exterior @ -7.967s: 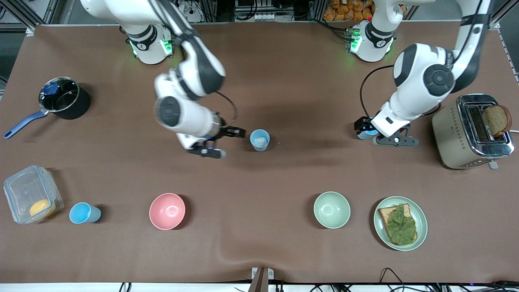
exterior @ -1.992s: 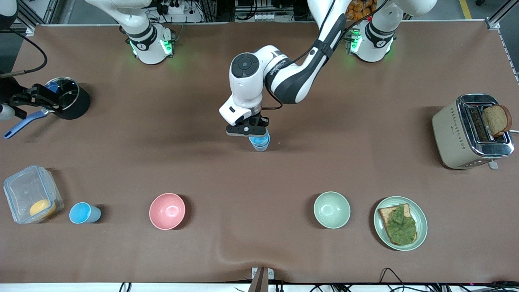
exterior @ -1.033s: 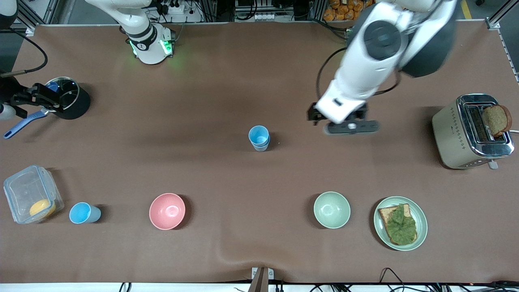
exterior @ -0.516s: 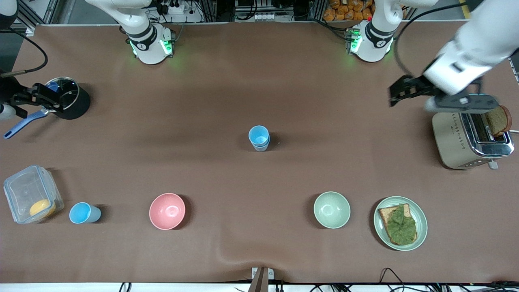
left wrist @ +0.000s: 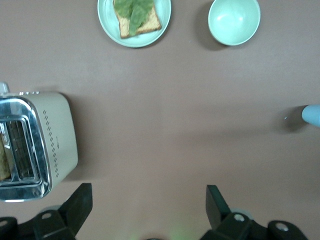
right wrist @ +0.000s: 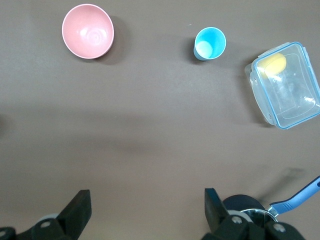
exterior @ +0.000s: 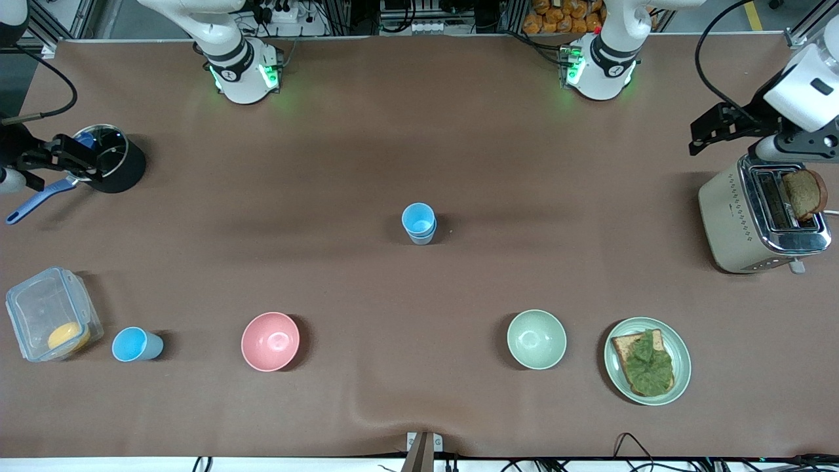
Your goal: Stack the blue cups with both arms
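Observation:
Two blue cups (exterior: 419,223) stand nested in one stack at the table's middle; the stack's edge shows in the left wrist view (left wrist: 311,115). A third blue cup (exterior: 134,345) stands alone near the front camera at the right arm's end, and also shows in the right wrist view (right wrist: 210,43). My left gripper (exterior: 796,149) is open and empty, up over the toaster's edge (left wrist: 150,210). My right gripper (exterior: 12,181) is open and empty beside the black pot at the table's end (right wrist: 145,210).
A pink bowl (exterior: 270,341), a pale green bowl (exterior: 536,339) and a plate with toast and lettuce (exterior: 647,360) stand in the row nearest the front camera. A clear container (exterior: 52,313) sits beside the lone cup. A toaster (exterior: 760,213) and a black pot (exterior: 105,158) stand at opposite ends.
My left gripper let go of a cup nested in the middle cup, rose and swung away to above the toaster. The right arm has not moved in the last two seconds.

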`<state>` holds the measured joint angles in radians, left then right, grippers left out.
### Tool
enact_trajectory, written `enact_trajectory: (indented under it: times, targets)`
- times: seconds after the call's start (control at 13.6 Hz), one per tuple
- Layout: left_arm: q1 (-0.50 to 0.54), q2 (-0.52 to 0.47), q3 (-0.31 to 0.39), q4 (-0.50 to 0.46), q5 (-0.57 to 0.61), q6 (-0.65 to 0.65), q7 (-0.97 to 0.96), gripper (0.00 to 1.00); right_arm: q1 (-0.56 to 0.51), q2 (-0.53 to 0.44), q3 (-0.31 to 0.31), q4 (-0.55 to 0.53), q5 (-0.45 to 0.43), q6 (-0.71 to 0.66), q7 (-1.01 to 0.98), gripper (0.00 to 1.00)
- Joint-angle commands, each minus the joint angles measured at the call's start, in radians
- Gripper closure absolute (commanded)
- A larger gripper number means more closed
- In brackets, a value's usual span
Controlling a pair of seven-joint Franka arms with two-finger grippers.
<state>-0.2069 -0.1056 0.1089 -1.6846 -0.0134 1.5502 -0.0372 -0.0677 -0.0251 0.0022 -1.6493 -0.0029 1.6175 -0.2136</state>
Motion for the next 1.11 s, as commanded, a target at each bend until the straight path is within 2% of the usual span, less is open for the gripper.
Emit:
enact_trajectory:
  times: [0.0,1.03]
  targets:
    - [0.011,-0.023,-0.015,-0.023,0.027,-0.019,0.008,0.0,-0.003,-0.007,0.004,0.008,0.011,-0.013,0.0,0.0]
    - [0.052,-0.028,-0.006,-0.004,0.027,-0.032,-0.01,0.0,-0.001,-0.006,0.004,0.008,0.006,-0.014,0.0,0.0]
